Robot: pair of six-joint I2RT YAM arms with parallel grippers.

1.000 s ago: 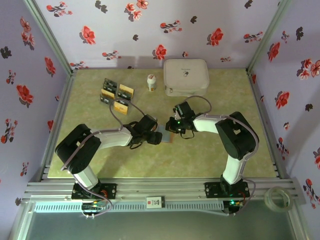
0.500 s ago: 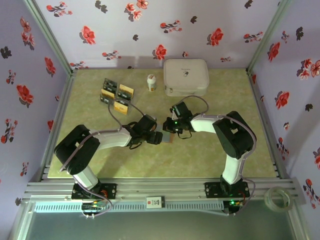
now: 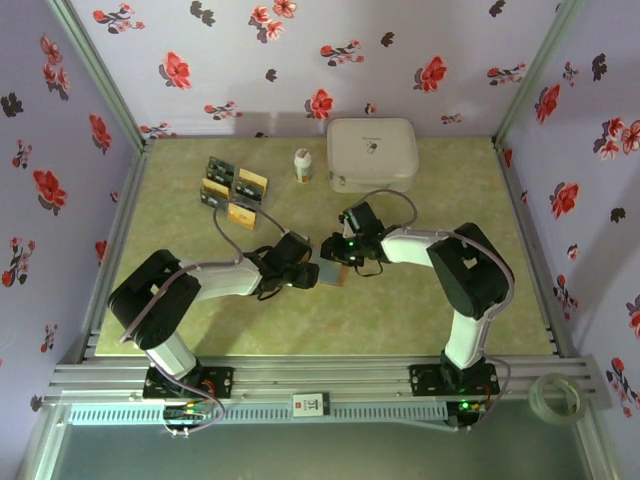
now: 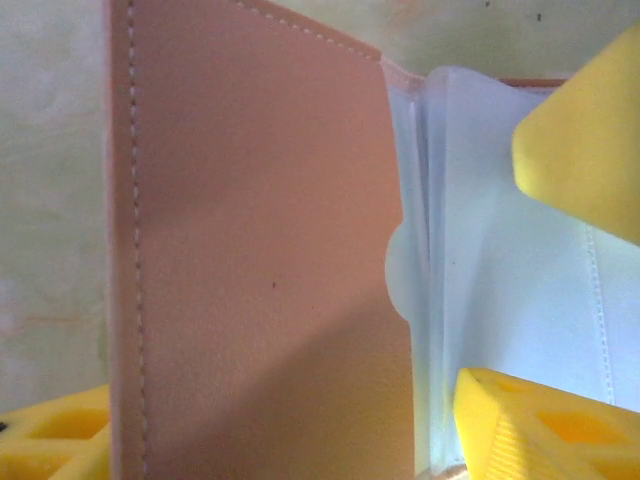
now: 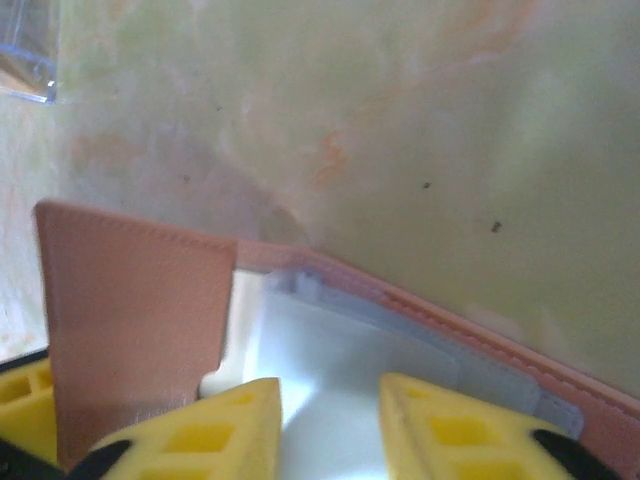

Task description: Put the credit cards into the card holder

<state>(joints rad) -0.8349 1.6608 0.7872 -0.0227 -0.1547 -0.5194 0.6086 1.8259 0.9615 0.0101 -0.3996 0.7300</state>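
The card holder [image 3: 330, 272] lies open in the middle of the table [image 3: 400, 310], and both claws meet over it. The left claw [image 3: 316, 276] comes in from the left of the frame and the right claw [image 3: 341, 257] from the upper right.

In the left wrist view the left claw [image 4: 290, 445] has its yellow fingers [image 4: 545, 430] spread wide in the bottom corners. They straddle the brown flap without pressing on it. In the right wrist view the right claw [image 5: 330, 430] stands partly apart. Pale plastic shows through the gap, and nothing is pinched between its pads.

The credit cards [image 3: 232, 190] sit in a loose cluster in the upper left of the top view, well apart from both claws. They lie up and to the left of the holder, so the left arm is the nearer one. Their long axes run roughly left to right across the frame.

The holder is soft, matte, reddish-brown leather-like material with a pale stitched seam along its edges. In the left wrist view its fold runs top to bottom. To the right of the flap lies a cloudy, translucent plastic sleeve [image 4: 500, 300] and the flap has a half-round thumb notch in its right edge. In the right wrist view one flap [image 5: 130, 330] stands upright at lower left. That suggests the holder springs shut unless it is pinned. The cards are thin, rigid and flat. Some are black with pale marks and others gold-orange. They are probably awkward to lift out of their clear plastic stand.
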